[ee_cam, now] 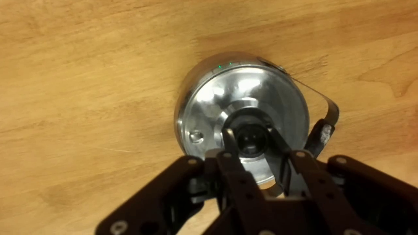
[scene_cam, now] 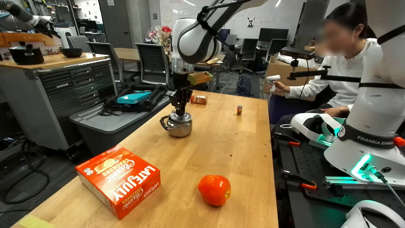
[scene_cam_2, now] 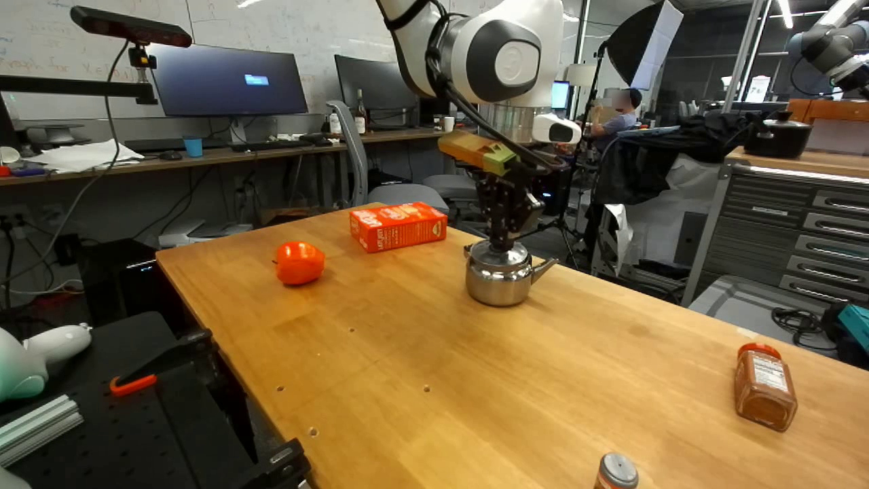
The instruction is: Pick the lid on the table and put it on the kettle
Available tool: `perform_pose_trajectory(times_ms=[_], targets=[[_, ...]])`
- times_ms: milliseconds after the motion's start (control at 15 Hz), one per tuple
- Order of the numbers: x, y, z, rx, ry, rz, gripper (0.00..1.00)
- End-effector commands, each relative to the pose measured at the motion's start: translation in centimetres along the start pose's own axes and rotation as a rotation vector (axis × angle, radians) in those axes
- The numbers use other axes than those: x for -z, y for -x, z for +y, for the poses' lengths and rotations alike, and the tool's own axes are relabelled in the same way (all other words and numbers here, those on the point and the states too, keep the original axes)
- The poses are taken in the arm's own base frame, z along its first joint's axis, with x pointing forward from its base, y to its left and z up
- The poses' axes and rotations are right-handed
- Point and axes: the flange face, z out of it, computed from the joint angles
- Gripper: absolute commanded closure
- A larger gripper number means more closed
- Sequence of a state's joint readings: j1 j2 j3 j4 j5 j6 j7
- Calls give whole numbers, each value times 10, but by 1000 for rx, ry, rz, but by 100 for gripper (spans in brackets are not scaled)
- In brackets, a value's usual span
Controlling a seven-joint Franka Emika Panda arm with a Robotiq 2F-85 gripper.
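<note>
The silver kettle [scene_cam: 179, 129] stands upright on the wooden table in both exterior views [scene_cam_2: 497, 285], its handle folded down at one side and its spout at the other. The round silver lid [scene_cam_2: 499, 253] lies over the kettle's top, looks level, and hides the kettle's interior. In the wrist view the lid [ee_cam: 209, 107] covers the kettle's opening, with its black knob between my fingers. My gripper [ee_cam: 249, 130] points straight down over the kettle, its fingers close against both sides of the knob. The fingertips' lower ends are hard to see in the exterior views.
A red cracker box [scene_cam: 120, 177] and an orange-red, pepper-like object [scene_cam: 215, 190] lie on the table. A spice jar lying on its side [scene_cam_2: 765, 387] and a small upright jar [scene_cam: 239, 110] are beyond the kettle. A person [scene_cam: 341, 63] sits beside the table.
</note>
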State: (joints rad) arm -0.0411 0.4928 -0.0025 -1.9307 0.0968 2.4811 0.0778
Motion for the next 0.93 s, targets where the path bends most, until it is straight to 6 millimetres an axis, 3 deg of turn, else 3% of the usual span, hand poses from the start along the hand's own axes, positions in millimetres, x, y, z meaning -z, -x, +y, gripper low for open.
perform_pose_trajectory(times_ms=[0, 400, 867], targets=[[10, -11, -8, 13, -14, 6, 92], [19, -16, -15, 23, -28, 19, 92], [7, -14, -3, 6, -20, -9, 92]])
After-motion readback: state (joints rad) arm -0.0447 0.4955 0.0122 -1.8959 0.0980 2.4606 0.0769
